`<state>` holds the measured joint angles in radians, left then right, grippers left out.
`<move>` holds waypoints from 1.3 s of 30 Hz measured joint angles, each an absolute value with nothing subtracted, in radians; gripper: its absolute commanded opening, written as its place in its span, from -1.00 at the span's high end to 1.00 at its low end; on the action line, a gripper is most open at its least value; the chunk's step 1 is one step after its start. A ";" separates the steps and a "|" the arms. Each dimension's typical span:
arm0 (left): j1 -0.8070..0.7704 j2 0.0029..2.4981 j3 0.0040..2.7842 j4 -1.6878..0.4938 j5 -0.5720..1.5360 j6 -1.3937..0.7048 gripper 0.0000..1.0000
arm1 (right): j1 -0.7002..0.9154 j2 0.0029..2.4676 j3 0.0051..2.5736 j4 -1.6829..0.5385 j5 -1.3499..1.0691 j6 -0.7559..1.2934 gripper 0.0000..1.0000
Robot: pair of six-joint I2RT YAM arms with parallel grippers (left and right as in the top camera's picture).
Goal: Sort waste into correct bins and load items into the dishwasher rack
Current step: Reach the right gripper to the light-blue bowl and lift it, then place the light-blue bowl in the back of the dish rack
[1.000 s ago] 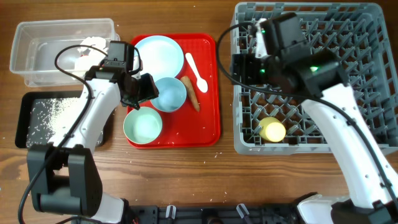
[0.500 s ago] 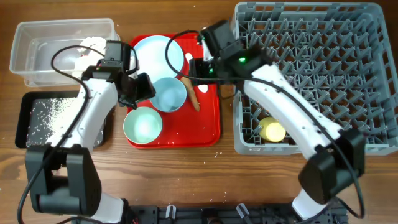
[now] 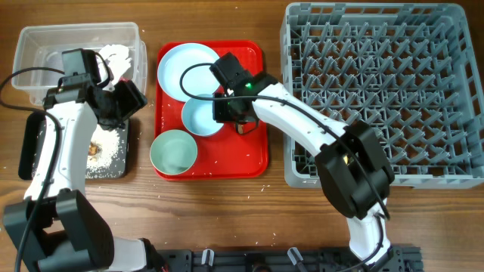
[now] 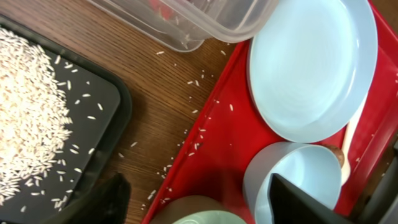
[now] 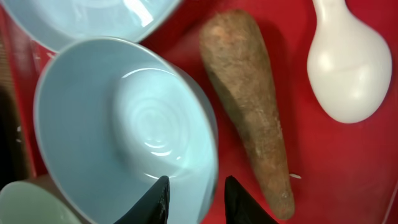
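The whitish bowl (image 3: 200, 117) (image 5: 124, 124) sits on the red tray between the pale-blue plate (image 3: 189, 66) and the mint-green bowl (image 3: 173, 151). My right gripper (image 3: 229, 113) (image 5: 196, 199) straddles its rim, one finger inside and one outside, jaws narrow with slim gaps showing. Beside it lie the brown stick (image 5: 249, 112) and the white spoon (image 5: 348, 68). My left gripper (image 3: 125, 98) (image 4: 202, 205) hangs open and empty near the clear tub (image 3: 45, 72). That tub holds the crumpled wrapper (image 3: 113, 54). Rice and a brown lump (image 3: 94, 149) lie on the black tray (image 3: 34, 143).
The red tray (image 3: 253, 155) lies mid-table, its left edge close to the black tray. The grey dishwasher rack (image 3: 393, 83) fills the right side, and my right arm reaches across its left wall. Loose rice grains (image 4: 193, 134) dot the wood and the tray's rim.
My right arm swung from the rack to the red tray, and its jaws narrowed round the whitish bowl's rim. My left arm moved left and opened. A brown lump now shows on the black tray.
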<state>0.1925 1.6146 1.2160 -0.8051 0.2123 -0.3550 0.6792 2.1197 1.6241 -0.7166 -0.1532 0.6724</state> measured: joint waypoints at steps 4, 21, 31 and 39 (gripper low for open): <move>0.199 1.615 1.216 -0.805 0.210 -0.353 -0.99 | 0.679 2.144 1.624 -0.717 -0.154 0.688 0.77; 0.199 1.615 1.216 -0.805 0.209 -0.353 -1.00 | 0.673 2.013 1.624 -0.772 -0.033 0.683 0.91; 0.199 1.615 1.216 -0.805 0.209 -0.353 -1.00 | 0.595 1.638 1.628 -0.847 0.839 0.579 0.91; 0.199 1.613 1.216 -0.805 0.207 -0.353 -0.99 | 0.426 1.839 1.625 -0.185 1.158 -0.099 0.91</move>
